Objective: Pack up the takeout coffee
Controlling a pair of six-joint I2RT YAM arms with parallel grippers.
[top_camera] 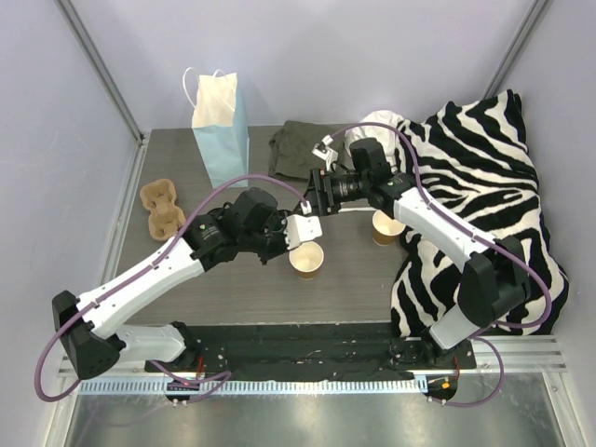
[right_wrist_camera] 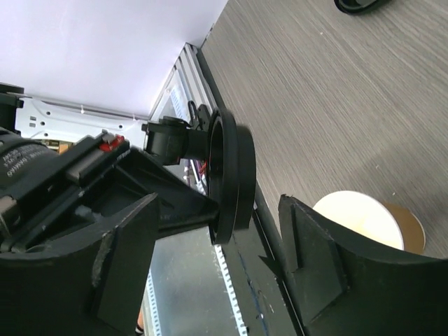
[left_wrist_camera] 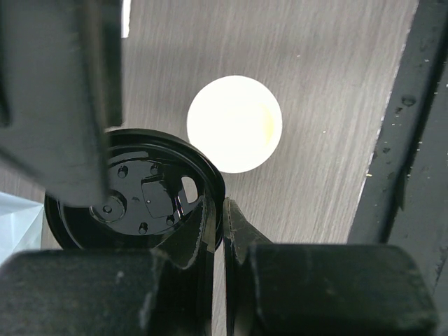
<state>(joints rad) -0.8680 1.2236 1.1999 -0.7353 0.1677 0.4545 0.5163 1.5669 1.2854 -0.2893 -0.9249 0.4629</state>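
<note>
**Top view.** The left gripper [top_camera: 298, 230] and the right gripper [top_camera: 313, 199] meet tip to tip at the centre of the grey table [top_camera: 354, 291]. Just below them in the frame stands the open paper cup [top_camera: 305, 259], upright, with its white inside showing. A second lidless cup [top_camera: 386, 227] stands right of centre, against the edge of the zebra-striped blanket [top_camera: 484, 168] that fills the right side. The blue paper bag [top_camera: 223, 128] stands upright at the upper left, the brown pulp carrier [top_camera: 160, 207] lies at the left, and a dark green cloth [top_camera: 300, 149] lies above centre. From here the lid cannot be picked out between the two claws.

**Left wrist view.** The black lid [left_wrist_camera: 143, 192] sits at the lower left of the frame, off the cup, with its ribbed face toward the camera. The left fingers [left_wrist_camera: 241, 231] are pressed together on its right rim and pinch it there. The open paper cup [left_wrist_camera: 234, 124] lies beyond, at the frame's centre, apart from the lid.

**Right wrist view.** The black lid [right_wrist_camera: 234, 164] is seen edge-on at the centre, carried by the other arm's claw from the left. The right gripper [right_wrist_camera: 220, 210] is spread. One finger stands on each side of the lid, with a gap on both sides. The open paper cup [right_wrist_camera: 364, 220] shows at the lower right, partly behind the right-hand finger.
</note>
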